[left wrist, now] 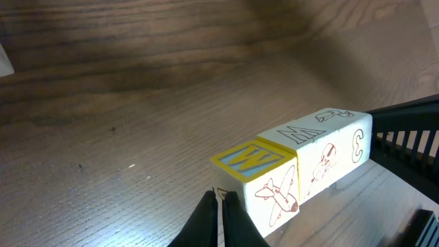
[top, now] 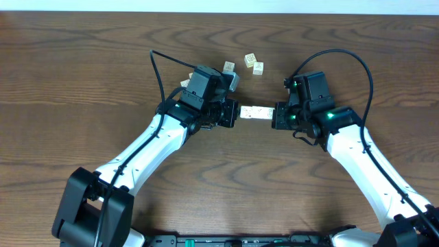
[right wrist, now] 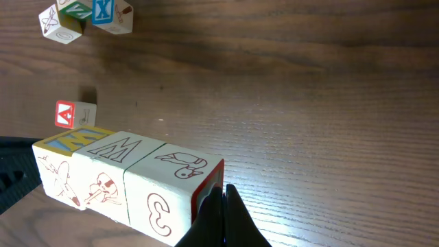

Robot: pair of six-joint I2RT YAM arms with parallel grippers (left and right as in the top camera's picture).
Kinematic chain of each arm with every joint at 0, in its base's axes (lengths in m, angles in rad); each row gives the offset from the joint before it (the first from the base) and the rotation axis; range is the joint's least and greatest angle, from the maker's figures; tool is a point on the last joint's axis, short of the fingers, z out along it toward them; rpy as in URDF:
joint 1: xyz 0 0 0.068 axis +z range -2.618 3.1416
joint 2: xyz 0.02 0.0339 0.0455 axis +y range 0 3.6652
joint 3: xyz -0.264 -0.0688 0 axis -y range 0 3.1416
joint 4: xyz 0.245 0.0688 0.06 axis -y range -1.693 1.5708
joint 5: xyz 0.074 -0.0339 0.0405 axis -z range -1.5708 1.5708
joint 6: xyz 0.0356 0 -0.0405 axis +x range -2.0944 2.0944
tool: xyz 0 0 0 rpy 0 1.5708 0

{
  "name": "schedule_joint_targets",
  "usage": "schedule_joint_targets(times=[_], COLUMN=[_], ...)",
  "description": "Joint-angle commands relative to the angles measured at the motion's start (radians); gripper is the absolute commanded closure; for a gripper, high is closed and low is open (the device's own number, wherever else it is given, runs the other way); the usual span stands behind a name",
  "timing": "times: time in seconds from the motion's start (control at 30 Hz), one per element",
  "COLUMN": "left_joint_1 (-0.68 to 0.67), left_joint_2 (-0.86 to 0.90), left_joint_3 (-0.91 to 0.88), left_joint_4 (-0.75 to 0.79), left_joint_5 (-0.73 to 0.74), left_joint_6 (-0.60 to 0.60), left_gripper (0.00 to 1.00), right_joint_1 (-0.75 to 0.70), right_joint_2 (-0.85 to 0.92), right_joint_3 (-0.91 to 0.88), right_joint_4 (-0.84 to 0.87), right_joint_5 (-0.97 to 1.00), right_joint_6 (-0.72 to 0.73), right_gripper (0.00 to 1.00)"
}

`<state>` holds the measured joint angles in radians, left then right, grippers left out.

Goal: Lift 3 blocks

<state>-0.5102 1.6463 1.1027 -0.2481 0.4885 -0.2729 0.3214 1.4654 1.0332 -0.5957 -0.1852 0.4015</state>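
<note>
Three blocks (top: pixel 254 112) are held end to end in one short row above the middle of the surface (top: pixel 82 68), squeezed between the two arms. The left fingers (left wrist: pixel 199 223) are pinched fully together with nothing between them, their tips pressed against the row's left end. The right fingers (right wrist: pixel 206 230) are closed the same way against its right end. That looks like the point of the arrangement: closed tips serve as pushers, so inward pressure from both sides can carry all three at once. Both forearms angle in from the near corners, wrists raised and facing each other. The row is clear of the wood. Spare cubes (top: pixel 251 62), among them a red A cube (right wrist: pixel 72 114), lie farther back.
</note>
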Motion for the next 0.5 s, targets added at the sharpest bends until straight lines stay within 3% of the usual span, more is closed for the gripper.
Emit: schedule_joint_targets(times=[0.0,0.47], left_joint_1=[-0.058,-0.058], left_joint_2=[-0.008,-0.002], left_joint_3=[0.061,0.060], left_joint_4=[0.018,0.010], left_joint_5=[0.173,0.148], left_joint_6=[-0.001,-0.001], left_gripper=[0.93,0.93], right_joint_1=[0.053,0.053], right_joint_2=[-0.001,0.033], right_joint_3=[0.031,0.031], right_joint_4=[0.024,0.023], right_joint_5=[-0.238,-0.230], right_joint_6=[-0.014,-0.014], right_gripper=[0.99,0.99])
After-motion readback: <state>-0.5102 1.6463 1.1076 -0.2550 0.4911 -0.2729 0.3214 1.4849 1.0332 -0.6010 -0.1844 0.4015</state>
